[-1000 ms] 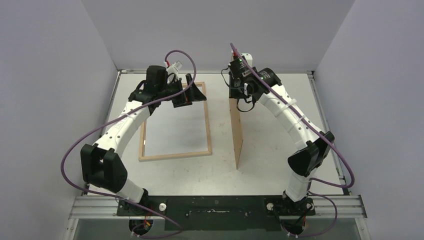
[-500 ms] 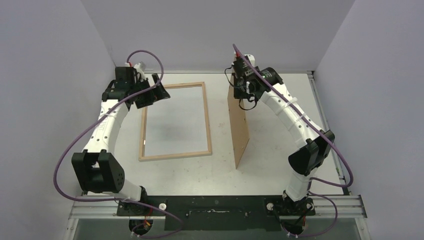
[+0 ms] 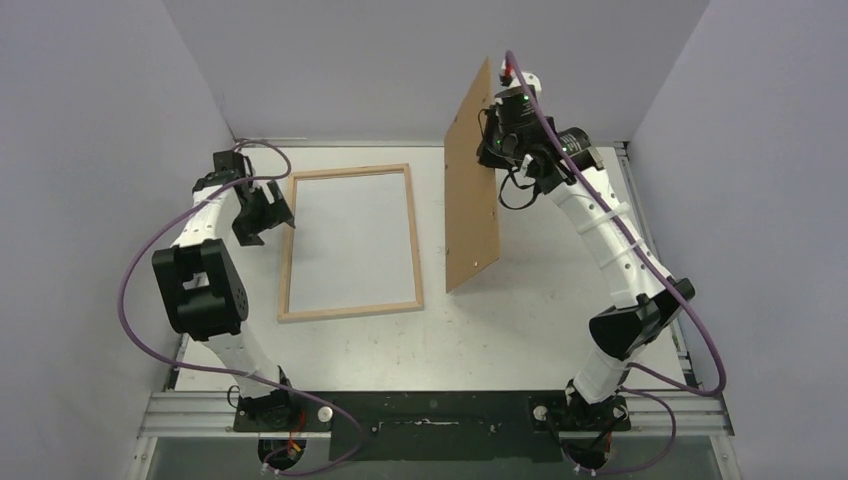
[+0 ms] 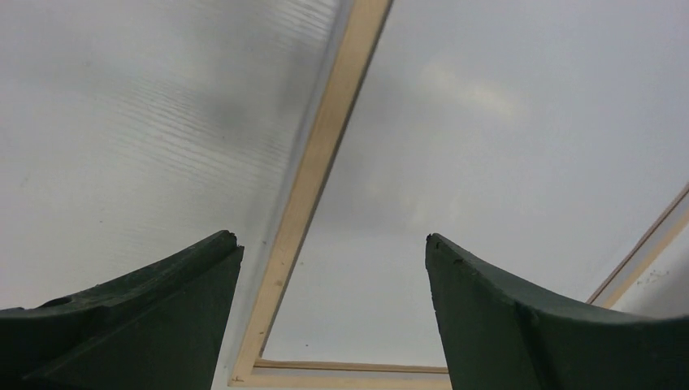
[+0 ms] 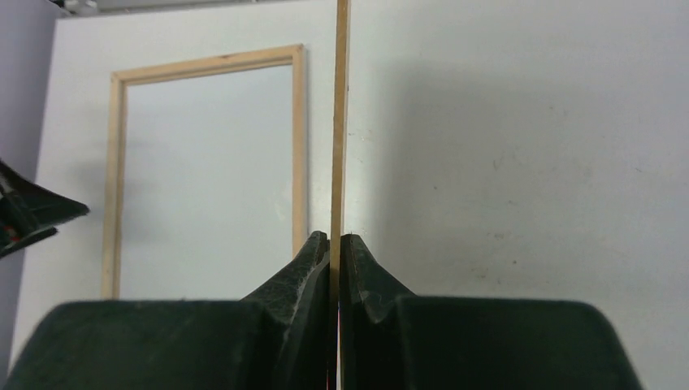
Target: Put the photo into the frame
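The frame (image 3: 350,308) lies flat on the table, pale wood back up; it also shows in the left wrist view (image 4: 325,146) and the right wrist view (image 5: 298,146). My right gripper (image 3: 497,132) is shut on the edge of a plain brown backing board (image 3: 470,200) and holds it upright in the air, to the right of the frame. In the right wrist view the board (image 5: 341,122) shows edge-on between the fingertips of that gripper (image 5: 335,237). My left gripper (image 3: 262,212) is open and empty just left of the frame's left rail, low over it (image 4: 331,237). The photo is not in view.
Grey walls close in the white table (image 3: 540,300) at the back and on both sides. A metal rail (image 3: 440,410) runs along the near edge by the arm bases.
My right gripper has lifted the board off the table and carried it up and back. My left arm has drawn back from the frame's far edge to its left side.
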Robot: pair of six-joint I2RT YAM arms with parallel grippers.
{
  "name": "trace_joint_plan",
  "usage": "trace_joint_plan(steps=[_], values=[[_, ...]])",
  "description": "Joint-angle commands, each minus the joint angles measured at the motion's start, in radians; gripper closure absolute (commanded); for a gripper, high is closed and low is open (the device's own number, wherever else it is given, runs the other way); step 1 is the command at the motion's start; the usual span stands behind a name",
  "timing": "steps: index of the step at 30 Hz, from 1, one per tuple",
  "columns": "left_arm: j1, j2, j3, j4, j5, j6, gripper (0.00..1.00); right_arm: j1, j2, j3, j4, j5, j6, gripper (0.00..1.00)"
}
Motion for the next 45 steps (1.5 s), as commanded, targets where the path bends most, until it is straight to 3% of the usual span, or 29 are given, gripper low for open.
trace_joint_plan(steps=[1,8,19,34,45], values=[[0.069,0.072,0.077,0.036,0.046,-0.041,0.21,-0.047,-0.113,-0.06,0.257,-0.11,0.085,1.0],[0.15,0.175,0.093,0.15,0.287,-0.017,0.24,-0.103,-0.105,-0.121,0.383,-0.244,0.14,1.0],[0.147,0.347,0.157,0.191,0.4,-0.038,0.46,-0.142,-0.087,-0.165,0.539,-0.355,0.2,1.0],[0.076,0.417,0.213,0.199,0.492,0.08,0.8,-0.148,-0.062,-0.236,0.634,-0.423,0.223,1.0],[-0.039,0.444,0.234,0.186,0.467,0.079,0.89,-0.158,-0.048,-0.327,0.762,-0.49,0.314,1.0]])
